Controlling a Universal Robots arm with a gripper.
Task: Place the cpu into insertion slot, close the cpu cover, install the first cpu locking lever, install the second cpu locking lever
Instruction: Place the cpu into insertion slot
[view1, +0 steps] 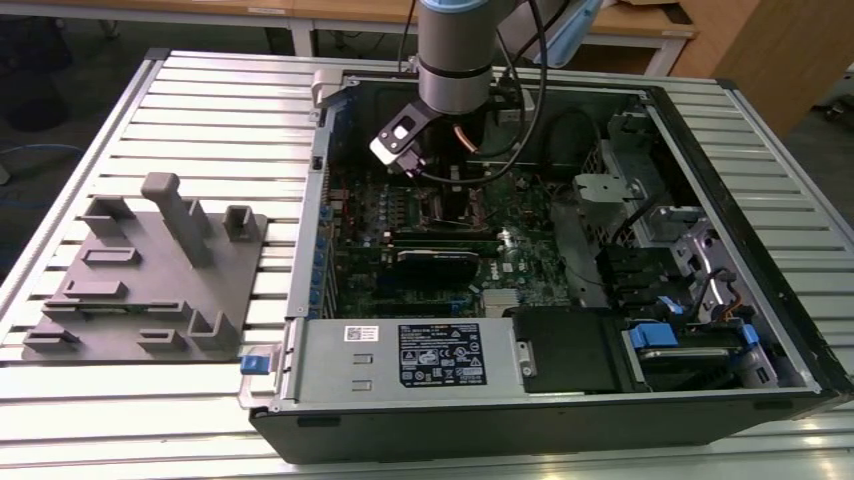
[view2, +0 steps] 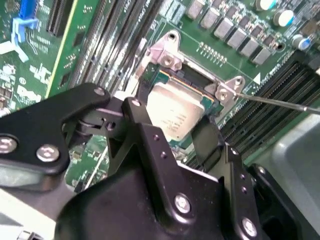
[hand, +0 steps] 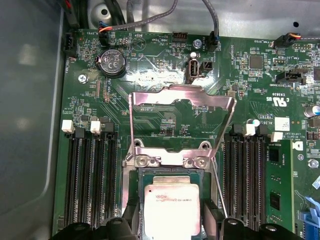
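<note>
The cpu (hand: 172, 207) lies dull silver side up in the insertion slot (hand: 170, 171), level with its rim as far as the wrist views show, and the slot's dark inner edge shows just past the chip in the second wrist view (view2: 192, 75). The hand (hand: 172, 223) is narrowed onto the chip, with one black finger (view2: 136, 112) at each of two opposite edges. The cpu cover (hand: 200, 98) stands raised on its hinge at the slot's far side, its square cut-out framing bare green circuit board (hand: 165, 60). A thin wire locking lever (view2: 280, 102) juts free beside the slot, unlatched. Long black memory slots (hand: 90, 175) run along both flanks of the socket. In the exterior view the arm (view1: 457, 50) reaches down into the open computer case (view1: 400, 355), which lies on a slatted metal worktop (view1: 200, 420); a grey moulded fixture (view1: 147, 280) sits on the exterior view's left.
</note>
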